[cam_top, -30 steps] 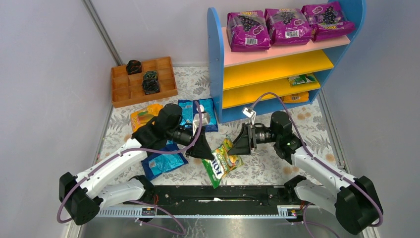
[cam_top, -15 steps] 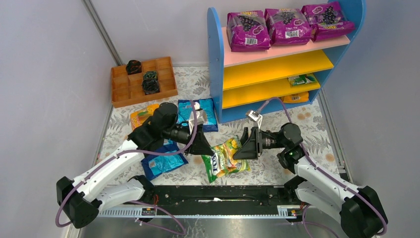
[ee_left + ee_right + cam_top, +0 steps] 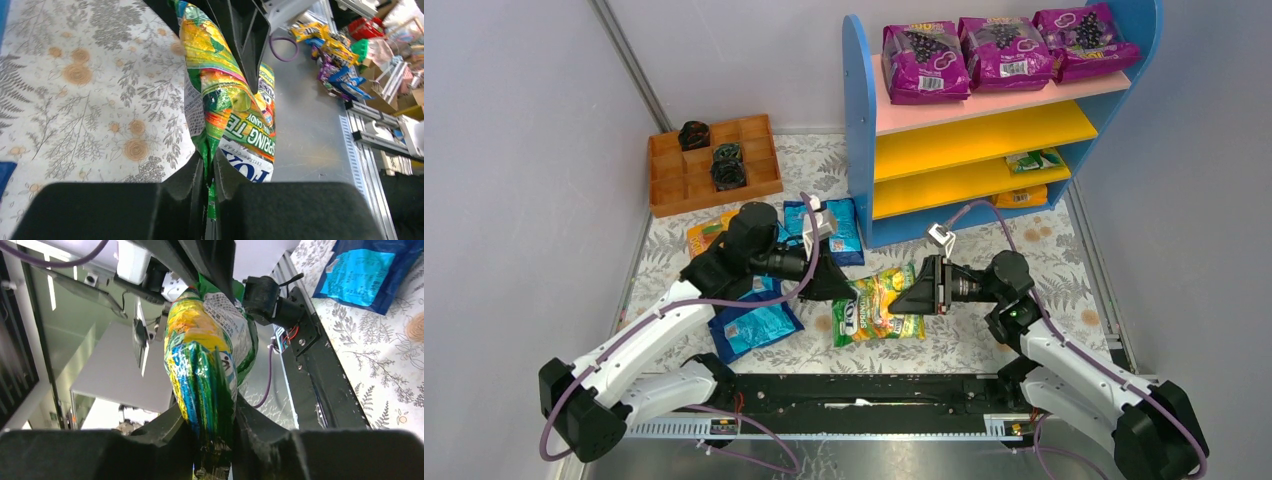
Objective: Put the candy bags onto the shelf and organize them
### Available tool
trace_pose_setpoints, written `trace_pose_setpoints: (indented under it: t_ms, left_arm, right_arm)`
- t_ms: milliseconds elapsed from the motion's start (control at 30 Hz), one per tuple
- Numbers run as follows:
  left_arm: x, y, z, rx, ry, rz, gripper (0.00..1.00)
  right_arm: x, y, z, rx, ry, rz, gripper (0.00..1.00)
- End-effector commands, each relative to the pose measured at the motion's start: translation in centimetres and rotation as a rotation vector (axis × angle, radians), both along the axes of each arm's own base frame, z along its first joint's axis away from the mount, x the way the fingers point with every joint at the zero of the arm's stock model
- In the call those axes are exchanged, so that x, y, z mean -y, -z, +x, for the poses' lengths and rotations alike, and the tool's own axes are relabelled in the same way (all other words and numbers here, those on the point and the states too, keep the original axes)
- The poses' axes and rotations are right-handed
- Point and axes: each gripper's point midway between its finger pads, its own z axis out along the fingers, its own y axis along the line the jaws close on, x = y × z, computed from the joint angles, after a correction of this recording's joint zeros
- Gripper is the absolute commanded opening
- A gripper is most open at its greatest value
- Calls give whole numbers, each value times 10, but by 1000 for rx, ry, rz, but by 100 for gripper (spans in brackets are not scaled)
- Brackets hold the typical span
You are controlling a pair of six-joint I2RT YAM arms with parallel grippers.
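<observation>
Presently, one green-yellow bag (image 3: 879,305) is held off the counter (image 3: 1074,250) by both arms at once. The left gripper (image 3: 829,285) is clenched on one end seal. Its wrist view shows the fingers (image 3: 192,167) pressed together on the crimped edge, with the bag stretching away from them. The right gripper (image 3: 916,290) is clamped on the opposite end, and its own wrist view shows the foil squeezed between both pads (image 3: 240,415). The bag thus spans the gap between the two grippers, roughly level, in front of the shelf (image 3: 856,120) and apart from it. Judgement: the double hold reads as a handover from left to right, since the shelf stands on the right arm's side and that arm seems better placed to reach the yellow boards. The next move calls for the left gripper to let go before the right one draws away; pulling while both hold risks a tear or a slip. Several blue bags (image 3: 754,328) and an orange bag (image 3: 707,238) lie on the counter beside the left arm, not yet shelved.
</observation>
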Motion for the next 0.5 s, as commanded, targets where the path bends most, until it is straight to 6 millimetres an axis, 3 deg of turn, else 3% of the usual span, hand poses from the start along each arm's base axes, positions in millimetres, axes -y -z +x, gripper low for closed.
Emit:
trace_pose_setpoints:
  t_ms: [0,67,167,300,467]
  left_arm:
    - [-4,-27,35,158,-183,-30,22]
    - [-14,-32,52,216,-320,-32,46]
    - [-36,-42,75,284,-534,-39,72]
    - [-71,-64,99,350,-786,-50,86]
    - [-103,-123,114,377,-1014,-152,92]
  right_arm:
    - [-2,5,10,13,83,-42,28]
    - [-1,10,15,2,117,-62,27]
    - [2,14,27,1,187,-100,24]
    - [22,30,57,-29,345,-225,22]
    - [78,65,92,-184,565,-418,21]
